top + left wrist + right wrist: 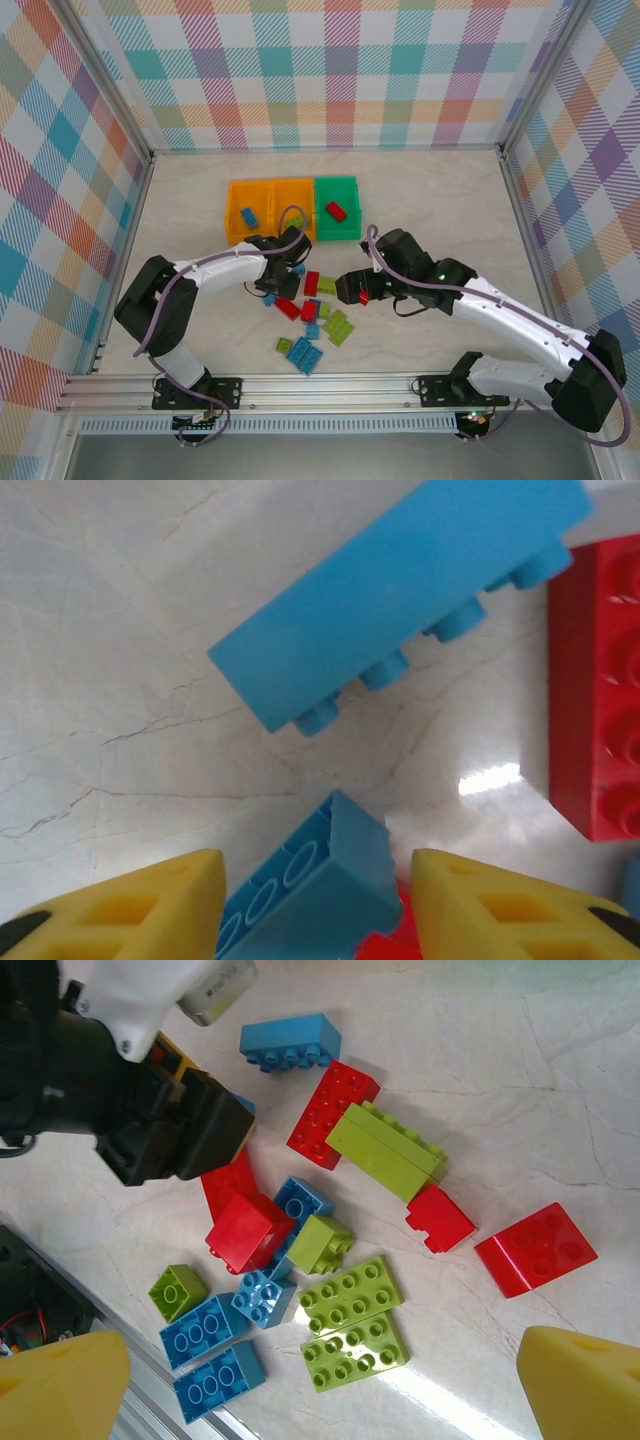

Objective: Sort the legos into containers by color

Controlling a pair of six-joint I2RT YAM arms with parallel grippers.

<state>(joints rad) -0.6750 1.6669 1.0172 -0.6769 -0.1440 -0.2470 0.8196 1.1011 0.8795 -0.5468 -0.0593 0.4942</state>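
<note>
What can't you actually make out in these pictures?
Left wrist view: the bottom edge cuts off the blue brick between the jaws of the left gripper, so a grip can't be confirmed.
Top view: the left arm hides the near part of the middle orange bin.
Right wrist view: the left gripper covers part of a red brick.

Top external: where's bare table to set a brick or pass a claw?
Free: table right of the green bin, the strip behind the bins, and left of the orange bins. Crowded: the lego pile between the left claw and right claw, just in front of the bins.
</note>
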